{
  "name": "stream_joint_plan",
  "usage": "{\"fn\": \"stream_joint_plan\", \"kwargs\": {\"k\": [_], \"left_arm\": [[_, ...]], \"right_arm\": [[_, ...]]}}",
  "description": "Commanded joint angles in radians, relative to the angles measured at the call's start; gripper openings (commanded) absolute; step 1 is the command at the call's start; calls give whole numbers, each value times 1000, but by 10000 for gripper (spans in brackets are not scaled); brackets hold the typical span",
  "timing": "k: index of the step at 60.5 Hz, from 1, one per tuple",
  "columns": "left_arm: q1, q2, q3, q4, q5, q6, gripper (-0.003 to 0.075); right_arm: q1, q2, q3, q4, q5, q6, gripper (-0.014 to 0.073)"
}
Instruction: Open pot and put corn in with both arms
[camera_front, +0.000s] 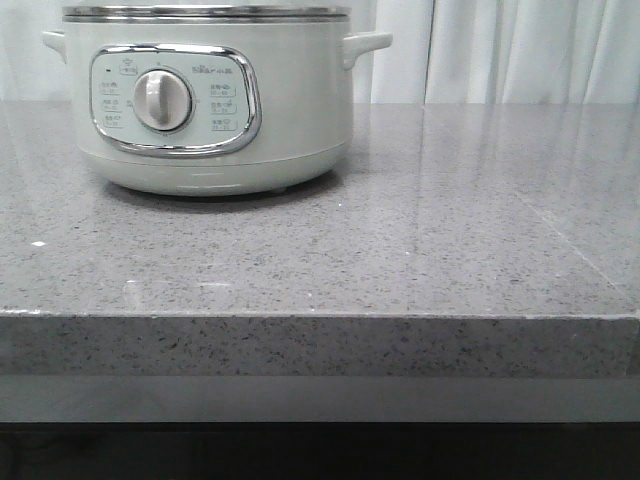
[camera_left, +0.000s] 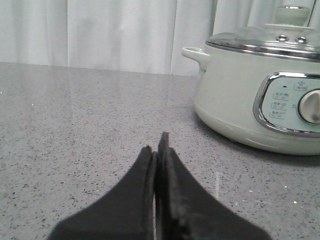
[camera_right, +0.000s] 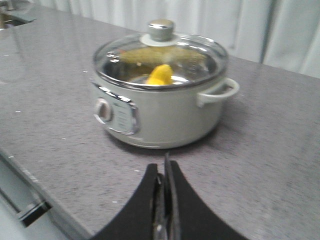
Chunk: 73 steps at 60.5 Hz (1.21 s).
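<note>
The pale grey-green pot stands on the grey counter at the back left, its dial panel facing me. It also shows in the left wrist view and in the right wrist view. A glass lid with a round knob sits on it. The yellow corn shows through the glass, inside the pot. My left gripper is shut and empty, low over the counter, apart from the pot. My right gripper is shut and empty, held short of the pot. Neither gripper shows in the front view.
The speckled grey counter has its front edge close to me. White curtains hang behind it. A side handle juts from the pot toward the right gripper's side.
</note>
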Motion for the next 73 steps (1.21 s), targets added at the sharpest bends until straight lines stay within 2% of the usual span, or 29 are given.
{"fn": "stream_joint_plan", "kwargs": {"k": [1, 12, 27, 36, 42, 51, 73], "left_arm": [[3, -19, 5, -10, -85, -11, -20], [3, -19, 5, -10, -85, -11, -20], [3, -19, 5, -10, -85, -11, -20], [3, -19, 5, -10, -85, -11, -20], [3, -19, 5, -10, -85, -11, -20], [3, -19, 5, -10, -85, -11, -20], [3, -19, 5, -10, -85, -11, -20]], "right_arm": [[-87, -66, 25, 5, -95, -10, -67], [-285, -261, 217, 5, -162, -10, -67], [-431, -515, 497, 5, -278, -10, -67], [-449, -632, 632, 5, -314, -10, -67], [-450, -629, 700, 5, -368, -10, -67], [-450, -631, 696, 5, -314, -10, -67], [-450, -630, 696, 2, -317, -10, -67]]}}
